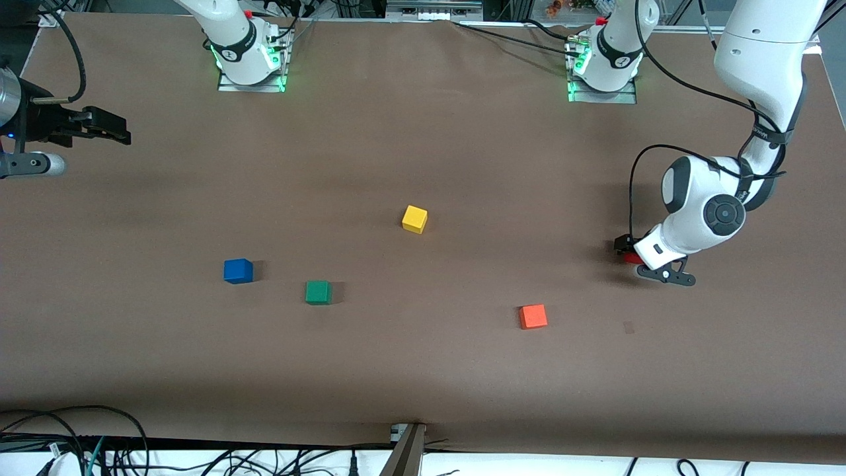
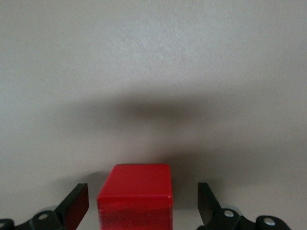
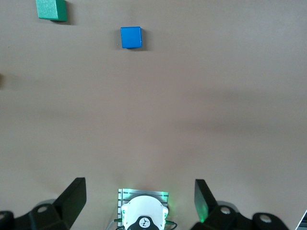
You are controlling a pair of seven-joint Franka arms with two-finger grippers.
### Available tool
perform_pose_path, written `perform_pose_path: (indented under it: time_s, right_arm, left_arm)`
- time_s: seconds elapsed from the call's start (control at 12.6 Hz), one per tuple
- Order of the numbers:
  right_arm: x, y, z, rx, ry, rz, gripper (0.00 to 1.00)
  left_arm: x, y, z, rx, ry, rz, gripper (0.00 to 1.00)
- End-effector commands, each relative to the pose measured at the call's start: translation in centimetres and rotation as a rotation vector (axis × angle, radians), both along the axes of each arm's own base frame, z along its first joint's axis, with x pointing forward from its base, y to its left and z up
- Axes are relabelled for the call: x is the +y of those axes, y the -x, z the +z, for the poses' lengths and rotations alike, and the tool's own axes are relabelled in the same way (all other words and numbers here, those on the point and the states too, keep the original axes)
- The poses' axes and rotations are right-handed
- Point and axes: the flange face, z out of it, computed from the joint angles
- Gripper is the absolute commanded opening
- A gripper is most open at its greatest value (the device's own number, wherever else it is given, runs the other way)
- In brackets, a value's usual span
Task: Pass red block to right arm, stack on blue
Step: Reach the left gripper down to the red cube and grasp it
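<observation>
At the left arm's end of the counter (image 1: pixel 462 132), the left gripper (image 2: pixel 143 206) sits low with open jaws either side of the red block (image 2: pixel 135 194), a cube with no long axis, squared between them, apart from both. Well apart, the blue cube (image 1: pixel 238 271) rests beside the green cube (image 1: pixel 318 292). The right gripper (image 3: pixel 139 203) waits aloft, jaws open.

No readable text anywhere here. The blocks on the table carry no labels, numbers or signs. A round emblem sits on each arm's black base collar, and a small dark marking runs along a strap on the left arm, but neither can be made out as letters or a brand.
</observation>
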Motion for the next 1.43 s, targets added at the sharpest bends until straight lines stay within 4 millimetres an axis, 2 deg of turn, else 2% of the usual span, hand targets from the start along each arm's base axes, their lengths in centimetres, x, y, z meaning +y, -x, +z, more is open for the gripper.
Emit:
perform_pose_path:
  time_s: [0.0,0.08,0.16,0.24,0.32,0.4,0.56,0.63,0.79,1.03,1.19,1.27,1.35]
  right_arm:
    - [0.3,-0.5,-0.1,0.004,-0.005,0.0,1.0]
    - [0.5,-0.5,-0.2,0.002,-0.005,0.003,1.0]
    - [0.5,-0.6,-0.2,-0.002,-0.005,0.003,1.0]
    - [0.5,-0.6,-0.3,-0.001,-0.004,0.003,1.0]
    - [0.5,-0.7,-0.4,0.002,-0.004,0.003,1.0]
    - [0.5,-0.8,-0.5,0.004,-0.004,0.003,1.0]
    - [0.4,-0.9,-0.9,0.008,-0.01,0.002,1.0]
    - [0.3,-1.4,-1.8,0.027,-0.013,0.006,1.0]
    - [0.3,-1.8,-2.7,0.042,-0.016,0.006,1.0]
    - [1.2,-2.2,-3.8,0.062,-0.091,0.003,1.0]
    - [1.8,-2.5,-4.4,0.075,-0.148,0.0,1.0]
    - [2.0,-2.7,-4.8,0.08,-0.154,0.001,1.0]
    - [2.4,-3.0,-5.6,0.095,-0.172,0.001,1.0]
  left_arm:
    - [0.6,0.5,-0.1,0.02,-0.006,-0.066,0.77]
    - [0.8,0.7,-0.2,0.048,-0.006,-0.071,0.5]
    - [0.8,1.0,-0.1,0.09,-0.006,-0.087,0.28]
    - [0.4,0.9,0.5,0.109,-0.002,-0.139,0.16]
    - [0.1,0.1,1.1,0.093,0.003,-0.201,0.1]
    - [0.1,-0.7,1.9,0.075,0.012,-0.27,0.08]
    - [-0.9,-2.5,3.6,0.038,0.042,-0.551,0.08]
    - [-0.2,-3.6,4.7,0.009,0.057,-0.626,0.08]
    - [-0.5,-4.3,5.5,-0.027,0.114,-0.72,0.08]
    - [-2.0,-4.9,6.3,-0.105,0.238,-0.79,0.07]
    - [-5.1,-6.1,7.6,-0.215,0.37,-0.867,0.07]
    - [-6.3,-6.4,7.3,-0.251,0.436,-0.898,0.08]
    - [-8.4,-6.9,7.3,-0.299,0.511,-0.925,0.08]
